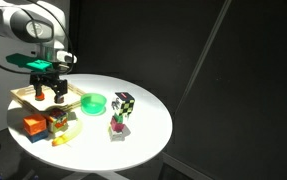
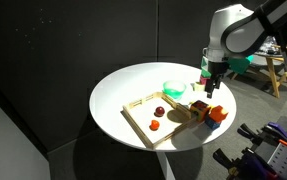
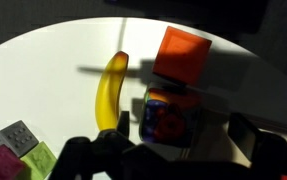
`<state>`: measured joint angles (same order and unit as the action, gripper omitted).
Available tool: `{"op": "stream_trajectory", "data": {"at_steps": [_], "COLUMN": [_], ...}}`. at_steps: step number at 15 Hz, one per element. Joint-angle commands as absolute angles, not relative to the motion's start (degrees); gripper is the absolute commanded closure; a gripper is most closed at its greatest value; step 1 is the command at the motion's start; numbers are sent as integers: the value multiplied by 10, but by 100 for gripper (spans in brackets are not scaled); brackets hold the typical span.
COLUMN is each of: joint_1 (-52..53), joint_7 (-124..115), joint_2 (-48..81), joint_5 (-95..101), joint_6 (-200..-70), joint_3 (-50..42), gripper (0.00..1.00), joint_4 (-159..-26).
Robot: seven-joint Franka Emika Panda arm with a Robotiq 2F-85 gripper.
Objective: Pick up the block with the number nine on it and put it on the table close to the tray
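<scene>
The block with the number nine [image 3: 168,118] is a small cube with a dark purple and red printed face, lying in shadow. It sits between a banana and a plain orange cube. In both exterior views it [image 1: 56,122] [image 2: 197,109] lies beside the light wooden tray [image 1: 21,100] [image 2: 133,112]. My gripper [image 3: 173,152] hangs above the block with its fingers spread to either side, open and empty. It also shows in both exterior views [image 1: 49,95] [image 2: 211,90].
A plain orange cube [image 3: 181,55] [image 1: 33,126] and a banana [image 3: 110,90] [image 1: 69,136] flank the block. A round green bowl [image 1: 93,103] [image 2: 173,90], a checkered cube [image 1: 124,101] [image 3: 13,138] and a pink-green block [image 1: 118,125] stand further off. Two small red items [image 2: 160,110] lie in the tray.
</scene>
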<state>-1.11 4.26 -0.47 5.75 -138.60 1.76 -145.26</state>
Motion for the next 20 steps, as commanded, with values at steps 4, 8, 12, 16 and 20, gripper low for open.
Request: {"op": "stream_trajectory", "data": {"at_steps": [4,8,12,16,20], "joint_1": [2,7,9,10,15], "joint_7": [35,41,39,37,39], "joint_2": [-90,-132,-168,-193,-215], "joint_5": [17,0,-3,0,-7], "joint_6": [-1360,-1337,-1312,-1292,-1275], "joint_3": [14,13,12,13,12], "gripper": [0,0,0,0,0], "joint_4": [-1491,-1499,-1499,-1492,-1485]}}
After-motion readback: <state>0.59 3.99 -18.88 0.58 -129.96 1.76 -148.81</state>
